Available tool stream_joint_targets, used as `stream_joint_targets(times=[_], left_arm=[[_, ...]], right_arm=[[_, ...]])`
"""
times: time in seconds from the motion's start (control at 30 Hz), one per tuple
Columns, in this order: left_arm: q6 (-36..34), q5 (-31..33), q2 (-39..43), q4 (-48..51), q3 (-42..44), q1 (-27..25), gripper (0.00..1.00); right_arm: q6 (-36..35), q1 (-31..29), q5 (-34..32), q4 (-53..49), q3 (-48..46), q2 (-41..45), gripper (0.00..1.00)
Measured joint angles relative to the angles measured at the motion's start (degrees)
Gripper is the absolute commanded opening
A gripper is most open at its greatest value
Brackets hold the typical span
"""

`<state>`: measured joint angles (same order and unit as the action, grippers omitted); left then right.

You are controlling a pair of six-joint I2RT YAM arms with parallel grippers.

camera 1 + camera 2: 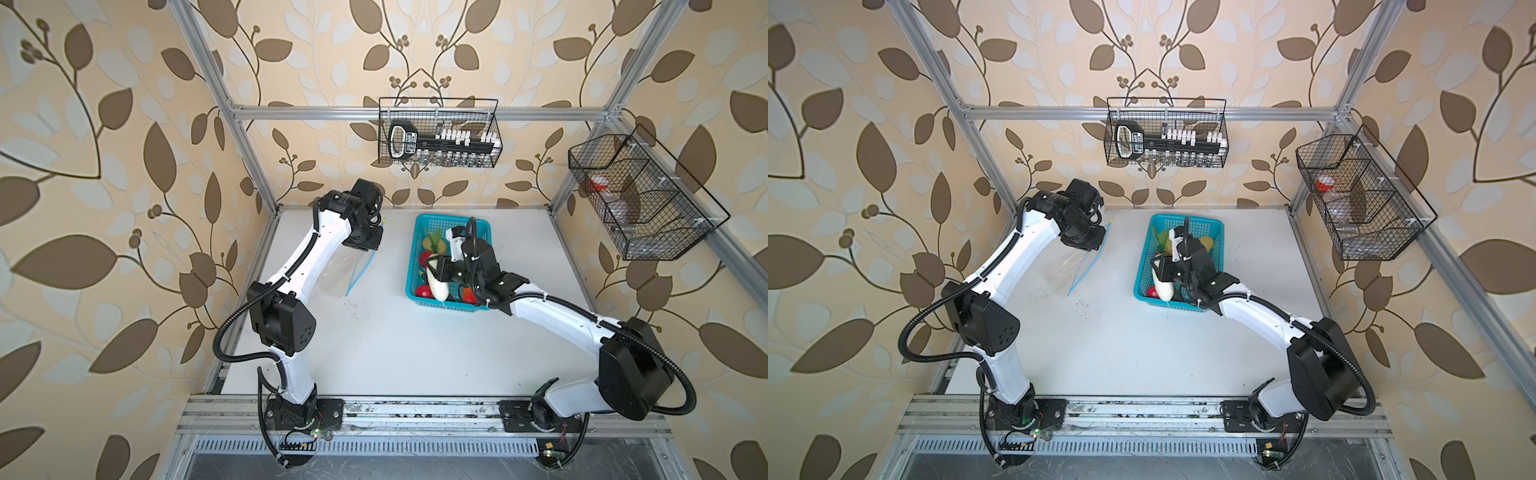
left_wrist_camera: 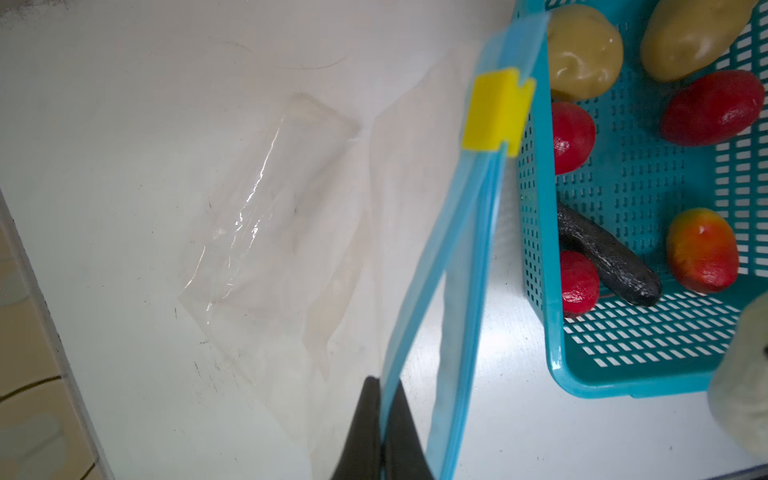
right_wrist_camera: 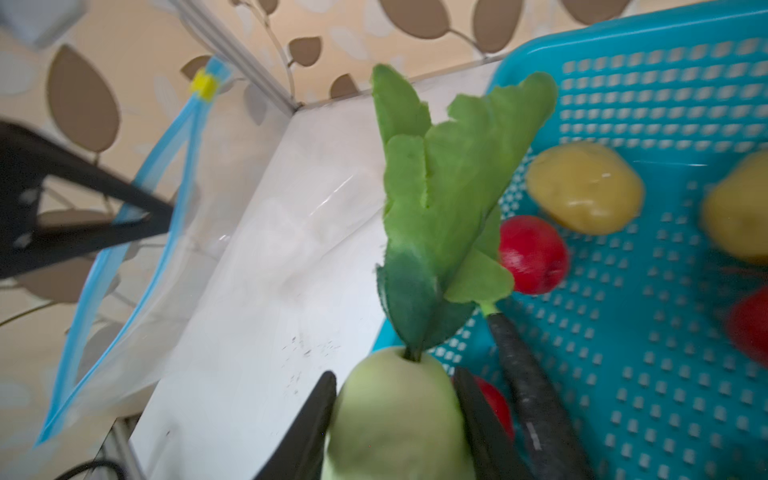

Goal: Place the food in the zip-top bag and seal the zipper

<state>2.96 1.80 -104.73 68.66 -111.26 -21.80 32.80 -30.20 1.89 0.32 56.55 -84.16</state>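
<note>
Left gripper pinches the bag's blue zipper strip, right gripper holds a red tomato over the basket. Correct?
Not quite. The right gripper holds the pale vegetable with green leaves, not a tomato; the right wrist view shows it. The rest stands: the left gripper pinches the blue zipper strip, and the right gripper's hold is over the basket.

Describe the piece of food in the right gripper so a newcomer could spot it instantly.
Find the turquoise basket on the white table. Above its left side in both top views, the right gripper grips a long pale vegetable with green leaves at one end; its neighbours in the basket are round red tomatoes, yellow-brown potatoes and a dark eggplant.
</note>
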Motion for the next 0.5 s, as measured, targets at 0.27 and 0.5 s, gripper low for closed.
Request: stream_joint_targets(times=[0.27,0.5], left_arm=[[0.0,0.0,2.0,-1.4,1.4,0.0,0.0],[0.0,0.2,2.3,-1.2,0.3,0.0,0.0]], right_arm=[[-1.3,7.1,-5.0,-8.0,9.3,-13.0,0.13],[-1.0,8.3,-6.4,-12.0,12.9,-20.4,0.53]])
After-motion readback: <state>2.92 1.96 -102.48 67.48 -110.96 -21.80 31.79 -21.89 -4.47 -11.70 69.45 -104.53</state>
